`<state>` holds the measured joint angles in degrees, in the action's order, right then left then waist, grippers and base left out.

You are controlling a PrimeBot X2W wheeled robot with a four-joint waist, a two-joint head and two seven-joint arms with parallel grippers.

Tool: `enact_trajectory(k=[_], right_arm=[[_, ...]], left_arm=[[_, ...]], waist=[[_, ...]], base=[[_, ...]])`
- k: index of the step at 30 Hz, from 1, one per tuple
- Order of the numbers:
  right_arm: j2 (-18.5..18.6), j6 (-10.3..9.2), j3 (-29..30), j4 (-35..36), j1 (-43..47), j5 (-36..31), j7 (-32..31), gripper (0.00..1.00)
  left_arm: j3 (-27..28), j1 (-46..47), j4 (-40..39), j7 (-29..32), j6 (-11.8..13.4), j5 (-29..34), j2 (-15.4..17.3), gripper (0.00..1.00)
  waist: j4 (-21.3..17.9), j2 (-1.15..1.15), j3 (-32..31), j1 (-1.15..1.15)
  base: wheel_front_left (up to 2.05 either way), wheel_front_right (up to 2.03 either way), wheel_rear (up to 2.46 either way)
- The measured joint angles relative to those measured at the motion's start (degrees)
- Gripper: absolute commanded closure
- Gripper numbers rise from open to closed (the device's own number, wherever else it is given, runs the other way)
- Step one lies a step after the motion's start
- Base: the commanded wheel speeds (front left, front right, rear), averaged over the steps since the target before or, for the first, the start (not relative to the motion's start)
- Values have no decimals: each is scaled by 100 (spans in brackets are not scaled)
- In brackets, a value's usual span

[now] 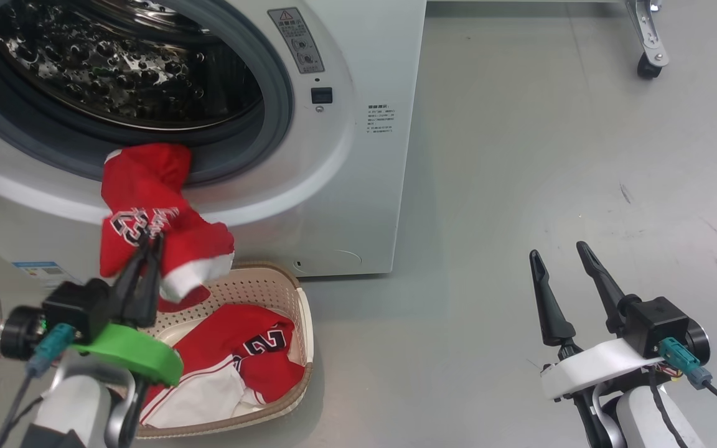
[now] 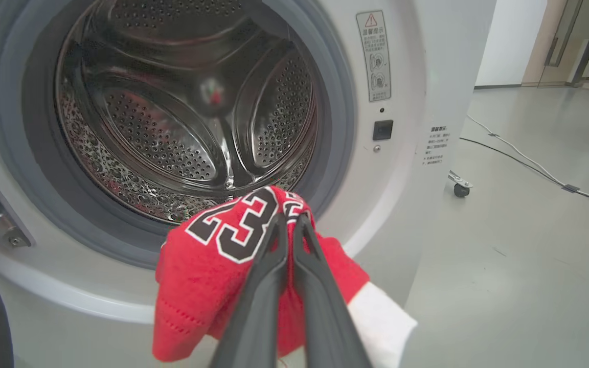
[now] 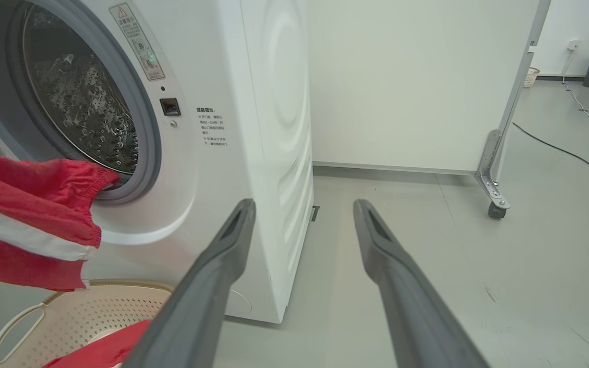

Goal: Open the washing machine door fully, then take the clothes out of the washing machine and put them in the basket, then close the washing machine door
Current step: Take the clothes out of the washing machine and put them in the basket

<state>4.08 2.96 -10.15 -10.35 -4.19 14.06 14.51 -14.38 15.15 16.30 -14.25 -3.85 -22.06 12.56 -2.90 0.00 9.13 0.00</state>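
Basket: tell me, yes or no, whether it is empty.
No, the basket holds a red jersey with white panels.

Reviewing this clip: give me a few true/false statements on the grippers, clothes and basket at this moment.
The left gripper has its jaws shut on a red garment. True.
The right gripper holds clothing. False: its jaws stand open and empty.
The basket is empty. False: a red jersey lies in it.
The basket stands on the floor before the washing machine. True.
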Motion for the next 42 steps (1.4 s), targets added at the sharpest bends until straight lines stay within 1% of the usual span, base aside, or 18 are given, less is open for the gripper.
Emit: enact_trajectory(k=[5, 6, 18, 20, 30, 42], right_arm=[[-1, 18, -19, 0, -2, -11, 0, 0], [-3, 47, -31, 1, -5, -12, -1, 0], [-12, 49, -71, 58, -133, -35, -1, 0], [-18, 49, -82, 71, -150, -36, -1, 0], [-40, 49, -108, 148, -302, -44, -1, 0], [-52, 48, -89, 265, -509, -54, 0, 0]], left_arm=[[-257, -260, 311, 316, -55, 19, -10, 100], [-264, -307, 363, 365, -55, 19, -7, 100], [-280, -330, 560, 565, -58, 8, -8, 100], [-298, -310, 589, 604, -102, 8, -8, 100], [-369, 136, 693, 719, -127, 9, -8, 100], [-414, 582, 1053, 872, -174, 47, 58, 100]], waist=[[-18, 0, 52, 0], [-26, 0, 70, 0], [-197, 0, 410, 0], [-232, 0, 483, 0], [-453, 0, 924, 0], [-717, 0, 1498, 0]], base=[[0, 0, 0], [0, 0, 0], [0, 0, 0], [0, 0, 0], [0, 0, 0], [0, 0, 0]])
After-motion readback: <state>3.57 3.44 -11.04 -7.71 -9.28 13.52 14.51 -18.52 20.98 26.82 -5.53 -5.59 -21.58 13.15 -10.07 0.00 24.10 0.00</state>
